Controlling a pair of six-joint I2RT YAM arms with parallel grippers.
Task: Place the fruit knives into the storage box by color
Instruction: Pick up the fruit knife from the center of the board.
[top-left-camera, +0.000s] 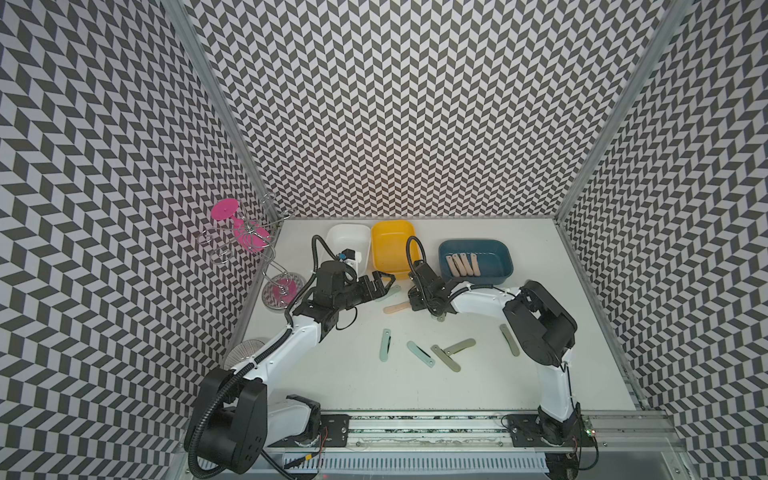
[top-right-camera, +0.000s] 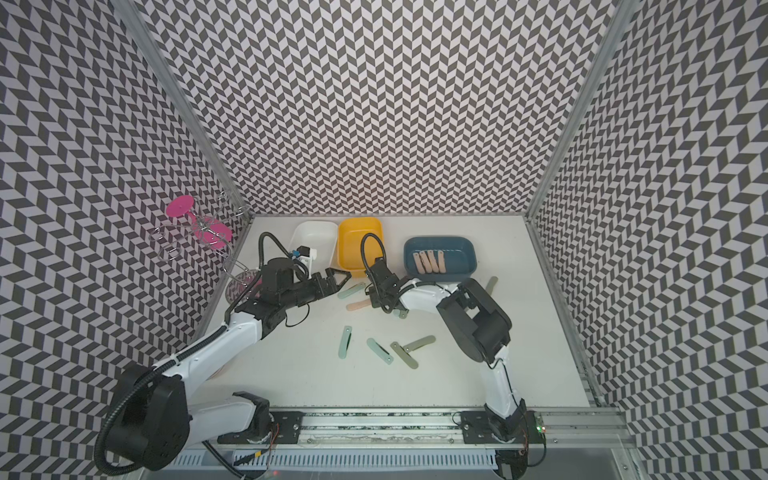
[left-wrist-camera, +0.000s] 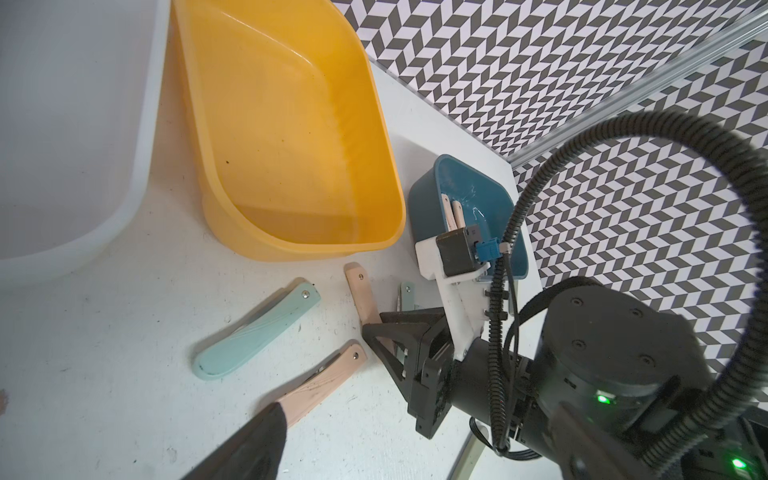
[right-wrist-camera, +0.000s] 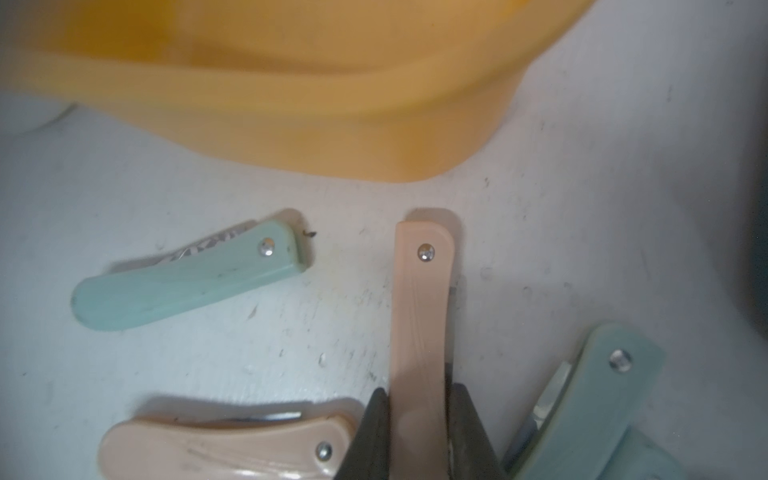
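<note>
Five fruit knives (top-left-camera: 385, 345), mint and grey-green, lie loose on the near tabletop (top-left-camera: 415, 395). Farther, the right fingers (right-wrist-camera: 376, 428) pinch a peach knife (right-wrist-camera: 422, 311); the left fingers (left-wrist-camera: 249, 444) seem open, empty. Behind, the blue box (top-left-camera: 478, 249) holds four peach ones; most sorting is not yet done.

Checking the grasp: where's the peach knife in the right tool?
In the right wrist view the peach knife is between the jaws of the right tool, pointing at the yellow box, a mint knife alongside.
</note>
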